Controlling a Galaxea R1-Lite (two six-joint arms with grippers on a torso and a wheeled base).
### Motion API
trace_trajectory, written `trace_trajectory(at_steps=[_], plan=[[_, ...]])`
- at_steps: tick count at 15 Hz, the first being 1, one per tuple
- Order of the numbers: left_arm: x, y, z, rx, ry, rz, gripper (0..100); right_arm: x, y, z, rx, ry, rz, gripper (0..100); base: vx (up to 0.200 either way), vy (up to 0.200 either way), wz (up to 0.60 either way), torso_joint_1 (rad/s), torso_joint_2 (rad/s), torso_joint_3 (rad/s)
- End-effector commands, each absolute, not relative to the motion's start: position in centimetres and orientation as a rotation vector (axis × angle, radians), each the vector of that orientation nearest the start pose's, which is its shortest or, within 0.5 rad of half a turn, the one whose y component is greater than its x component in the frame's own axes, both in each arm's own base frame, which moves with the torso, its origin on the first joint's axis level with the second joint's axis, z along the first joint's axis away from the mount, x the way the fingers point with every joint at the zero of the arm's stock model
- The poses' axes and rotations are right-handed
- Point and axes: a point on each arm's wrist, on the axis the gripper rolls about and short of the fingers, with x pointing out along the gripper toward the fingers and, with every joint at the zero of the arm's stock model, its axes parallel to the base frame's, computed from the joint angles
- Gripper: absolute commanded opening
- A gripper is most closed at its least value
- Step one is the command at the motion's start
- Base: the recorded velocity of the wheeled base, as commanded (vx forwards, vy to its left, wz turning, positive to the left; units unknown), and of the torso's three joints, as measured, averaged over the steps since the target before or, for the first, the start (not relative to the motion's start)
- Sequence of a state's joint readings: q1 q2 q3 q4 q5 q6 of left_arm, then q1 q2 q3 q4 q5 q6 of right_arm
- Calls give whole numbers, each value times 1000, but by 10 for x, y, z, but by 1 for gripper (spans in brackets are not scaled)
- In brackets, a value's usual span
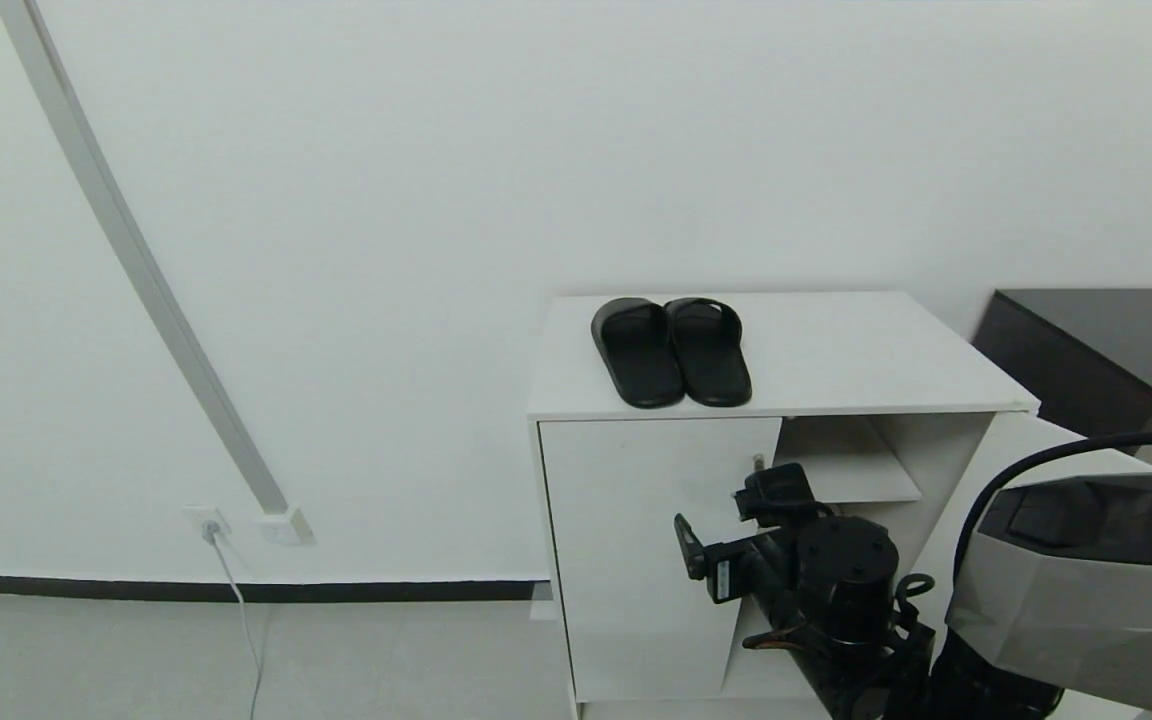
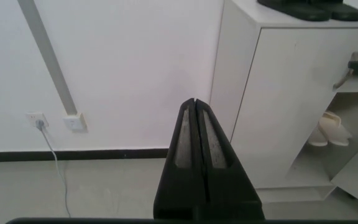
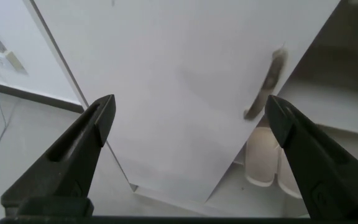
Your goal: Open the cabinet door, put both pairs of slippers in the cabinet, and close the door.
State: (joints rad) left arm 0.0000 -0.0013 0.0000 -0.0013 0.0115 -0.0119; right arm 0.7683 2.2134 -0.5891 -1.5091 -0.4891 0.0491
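Left gripper (image 2: 194, 107) hangs nearest, low and left of the cabinet (image 1: 836, 380), fingers pressed together on nothing. Right gripper (image 3: 188, 115) sits just in front of the closed left door (image 1: 636, 540), fingers spread wide and empty, with the door handle (image 1: 758, 463) near its right fingertip, not touching. The right half of the cabinet is open: an inner shelf (image 1: 846, 470) shows, and a pale pair of slippers (image 2: 329, 127) stands on the bottom inside, behind the left door's edge. The black slippers (image 1: 671, 352) lie side by side on the cabinet top, toward its left, heels at the front edge. Farthest is the white wall with a socket (image 1: 206, 522) low on the left. Judgement: one pair is stowed, the black pair is still out, so about halfway. Next move probably needs the right gripper raised above the cabinet top to close on the black pair, then lowered into the open side; door closing comes last.
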Motion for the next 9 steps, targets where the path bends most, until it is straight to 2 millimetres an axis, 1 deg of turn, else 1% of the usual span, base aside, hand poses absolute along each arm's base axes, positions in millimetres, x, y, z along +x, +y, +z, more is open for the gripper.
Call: trace_trajectory(at_steps=[1,4,9], plan=[[-23,0,76,-12,-2,12,0,255,232,50,-20,101,276,100,0,0,0,256,-579,-320],[-23,0,76,-12,-2,12,0,255,232,50,-20,101,276,100,0,0,0,263,-595,-338],[-23,0,76,-12,-2,12,0,255,232,50,-25,99,277,100,0,0,0,190,-420,-232]])
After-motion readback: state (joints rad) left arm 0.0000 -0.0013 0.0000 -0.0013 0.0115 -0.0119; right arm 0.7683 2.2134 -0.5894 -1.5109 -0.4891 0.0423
